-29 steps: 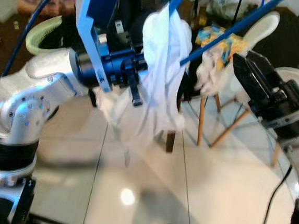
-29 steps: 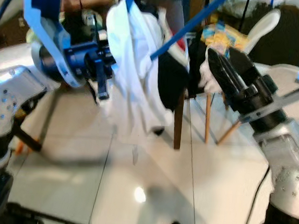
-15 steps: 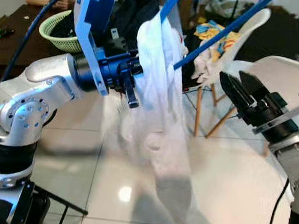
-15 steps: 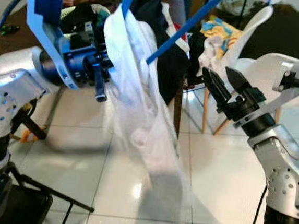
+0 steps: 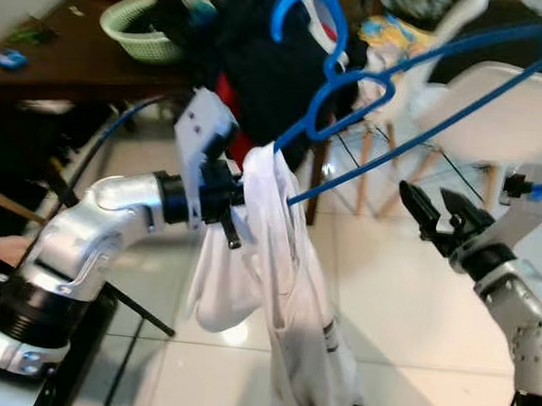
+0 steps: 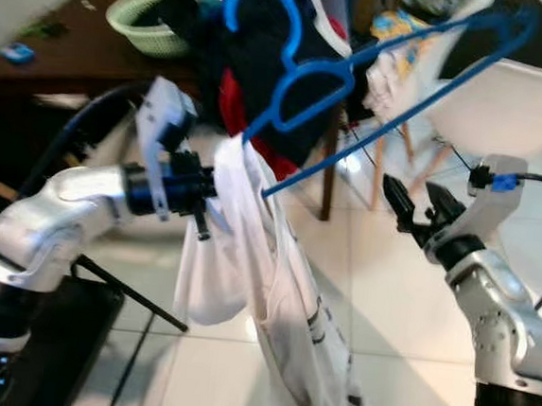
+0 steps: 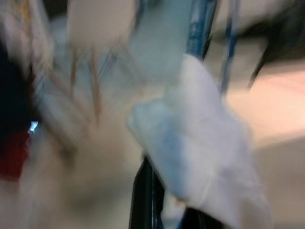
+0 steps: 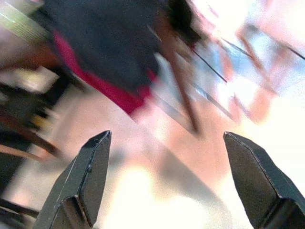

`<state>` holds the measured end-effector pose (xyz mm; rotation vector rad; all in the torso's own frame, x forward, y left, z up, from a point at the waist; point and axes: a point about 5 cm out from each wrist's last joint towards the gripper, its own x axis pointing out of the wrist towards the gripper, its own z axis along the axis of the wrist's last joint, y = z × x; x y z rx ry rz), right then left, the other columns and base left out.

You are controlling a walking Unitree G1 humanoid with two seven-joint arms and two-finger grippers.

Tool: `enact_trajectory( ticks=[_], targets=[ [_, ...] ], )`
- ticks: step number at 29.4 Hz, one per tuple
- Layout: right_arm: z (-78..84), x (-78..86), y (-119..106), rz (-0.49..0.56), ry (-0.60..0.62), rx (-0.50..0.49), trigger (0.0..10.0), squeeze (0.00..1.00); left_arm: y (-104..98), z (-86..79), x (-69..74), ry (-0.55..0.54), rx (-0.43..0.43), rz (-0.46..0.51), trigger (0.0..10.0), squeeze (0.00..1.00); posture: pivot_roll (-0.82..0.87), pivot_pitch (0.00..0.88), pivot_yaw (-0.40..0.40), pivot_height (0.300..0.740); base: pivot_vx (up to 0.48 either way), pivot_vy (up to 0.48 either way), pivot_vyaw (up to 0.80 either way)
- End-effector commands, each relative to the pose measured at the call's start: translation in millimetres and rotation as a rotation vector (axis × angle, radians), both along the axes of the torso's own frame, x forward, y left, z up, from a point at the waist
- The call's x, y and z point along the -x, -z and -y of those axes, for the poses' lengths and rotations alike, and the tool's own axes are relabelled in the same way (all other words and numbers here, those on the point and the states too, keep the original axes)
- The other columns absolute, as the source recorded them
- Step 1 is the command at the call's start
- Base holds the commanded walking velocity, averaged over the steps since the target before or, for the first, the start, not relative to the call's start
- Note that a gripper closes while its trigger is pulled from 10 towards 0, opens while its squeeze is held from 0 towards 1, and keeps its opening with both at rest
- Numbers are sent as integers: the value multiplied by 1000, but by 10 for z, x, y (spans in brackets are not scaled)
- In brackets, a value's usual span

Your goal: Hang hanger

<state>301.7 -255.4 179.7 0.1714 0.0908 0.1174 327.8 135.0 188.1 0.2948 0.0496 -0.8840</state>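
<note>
**Hanger lowered, not yet hung**

My left hand (image 5: 234, 221) is clamped on the low end of the blue hanger (image 5: 385, 90), where a white garment (image 5: 282, 290) drapes and trails toward the tiled floor (image 5: 403, 319). The hanger tilts upward across the scene, its hook (image 5: 302, 6) topmost, in front of dark clothes (image 5: 254, 69) heaped on a chair. My right hand (image 5: 436, 213) stands off to the side, fingers (image 8: 86, 176) spread apart, holding nothing. No rail can be made out. Recommendation: keep the grip firm, level the hanger, steady its far end with the free hand, and watch the trailing cloth.
</note>
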Motion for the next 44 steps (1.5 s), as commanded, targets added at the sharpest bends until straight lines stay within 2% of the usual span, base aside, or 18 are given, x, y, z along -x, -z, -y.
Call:
enact_trajectory(
  ticks=[1, 2, 4, 6, 8, 14, 16, 19, 21, 22, 24, 25, 26, 28, 29, 32, 35, 44],
  targets=[
    [46, 40, 232, -80, 51, 41, 10000, 0, 277, -137, -37, -58, -147, -21, 10000, 0, 23, 172, 93, 740, 0, 0, -769],
    [46, 40, 232, -80, 51, 41, 10000, 0, 277, -137, -37, -58, -147, -21, 10000, 0, 23, 172, 93, 740, 0, 0, -769],
    [158, 180, 598, -201, 126, 77, 10000, 0, 777, -291, 40, -99, -299, -131, 10000, 0, 8, 173, 83, 740, 0, 0, -772],
    [192, 234, 709, -238, 148, 84, 10000, 0, 912, -333, 80, -105, -334, -165, 10000, 0, 8, 173, 83, 740, 0, 0, -769],
    [308, 457, 1088, -372, 215, 127, 10000, 0, 1218, -443, 173, -152, -427, -238, 10000, 0, 6, 170, 76, 740, 0, 0, -772],
    [399, 752, 1448, -508, 258, 186, 10000, 0, 1509, -572, 295, -200, -499, -312, 10000, 0, -3, 168, 69, 740, 0, 0, -775],
    [457, 1003, 1691, -599, 294, 216, 10000, 0, 1739, -642, 437, -228, -522, -391, 10000, 0, -16, 161, 68, 740, 0, 0, -775],
    [466, 1103, 1798, -627, 316, 210, 10000, 0, 1838, -664, 506, -240, -536, -426, 10000, 0, -26, 157, 73, 740, 0, 0, -775],
    [409, 1297, 1971, -644, 363, 119, 10000, 0, 2028, -690, 654, -388, -426, -548, 10000, 0, -18, 145, 73, 740, 0, 0, -775],
    [409, 1297, 1971, -644, 363, 119, 10000, 0, 2028, -690, 654, -388, -426, -548, 10000, 0, -18, 145, 73, 740, 0, 0, -775],
    [376, 1351, 2010, -626, 385, 70, 10000, 0, 2116, -689, 726, -531, -286, -637, 10000, 0, -25, 139, 71, 740, 0, 0, -781],
    [376, 1351, 2010, -626, 385, 70, 10000, 0, 2116, -689, 726, -531, -286, -637, 10000, 0, -25, 139, 71, 740, 0, 0, -788],
    [370, 1345, 2019, -607, 385, 47, 10000, 0, 2150, -659, 756, -611, -186, -671, 10000, 0, -19, 139, 63, 740, 0, 0, -788],
    [361, 1342, 2034, -580, 397, -11, 10000, 0, 2175, -603, 792, -675, -82, -680, 10000, 0, -20, 140, 60, 740, 0, 0, -788],
    [361, 1342, 2034, -580, 397, -11, 10000, 0, 2175, -603, 792, -675, -82, -680, 10000, 0, -20, 140, 60, 740, 0, 0, -788],
    [359, 1354, 2057, -522, 459, -163, 10000, 0, 2128, -517, 800, -729, 111, -642, 10000, 0, -24, 144, 51, 740, 0, 0, -788],
    [365, 1396, 2091, -528, 469, -192, 10000, 0, 2181, -505, 882, -763, 281, -732, 10000, 0, -31, 149, 50, 740, 0, 0, -788],
    [394, 1441, 2199, -576, 461, -165, 10000, 0, 2135, -433, 871, -682, 278, -687, 10000, 0, -34, 155, 39, 740, 0, 0, -788]
  ],
)
